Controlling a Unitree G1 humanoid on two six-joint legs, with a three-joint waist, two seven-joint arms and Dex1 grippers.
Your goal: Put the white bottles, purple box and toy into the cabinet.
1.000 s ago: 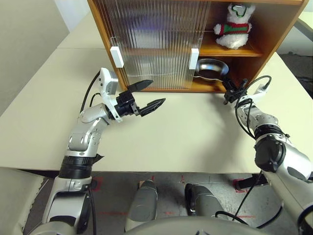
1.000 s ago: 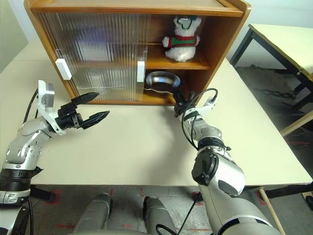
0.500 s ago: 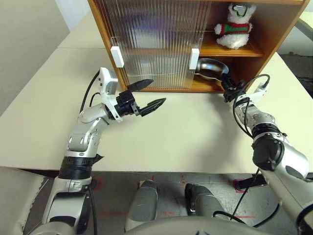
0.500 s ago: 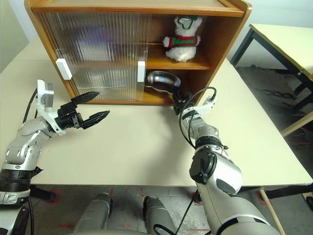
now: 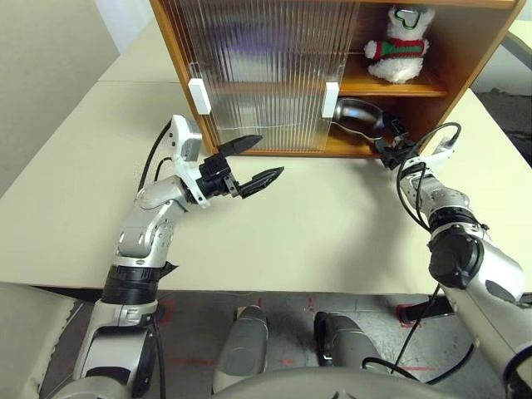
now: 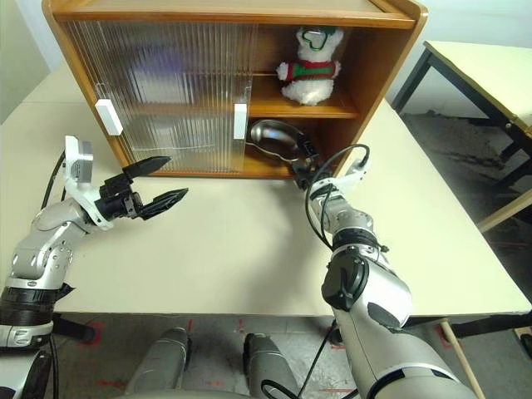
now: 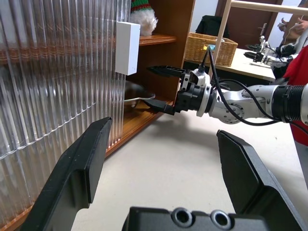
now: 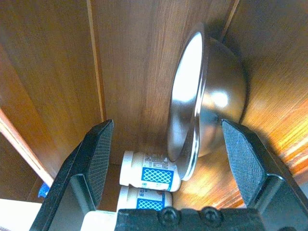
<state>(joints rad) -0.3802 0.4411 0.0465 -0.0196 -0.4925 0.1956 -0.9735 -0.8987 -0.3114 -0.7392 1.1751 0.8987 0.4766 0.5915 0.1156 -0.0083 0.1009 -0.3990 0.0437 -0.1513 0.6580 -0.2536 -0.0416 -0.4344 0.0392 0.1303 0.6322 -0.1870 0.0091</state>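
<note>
At the mouth of the cabinet's lower shelf, the right gripper (image 5: 391, 140) stands with its black fingers spread wide and nothing between them, close in front of the steel bowl (image 5: 359, 114). Behind the bowl, the right wrist view shows two white bottles (image 8: 149, 176) standing side by side on the shelf. Up on the shelf above sits the toy (image 5: 400, 46), already stowed. The purple box may be the faint violet blur behind the ribbed sliding doors (image 5: 266, 62), but I cannot tell. The left gripper (image 5: 253, 160) hovers over the table (image 5: 332, 216) before the cabinet (image 5: 478, 50), equally wide and empty.

The bottles look light, rigid and smooth, so likely slippery; across the body below the lid seems the safest hold. The plush toy should be soft and forgiving, best pinched at the torso.

A second ago the right fingers were pinched together at the bowl's rim and the bowl lay flat; now they have parted and the bowl sits tilted.
</note>
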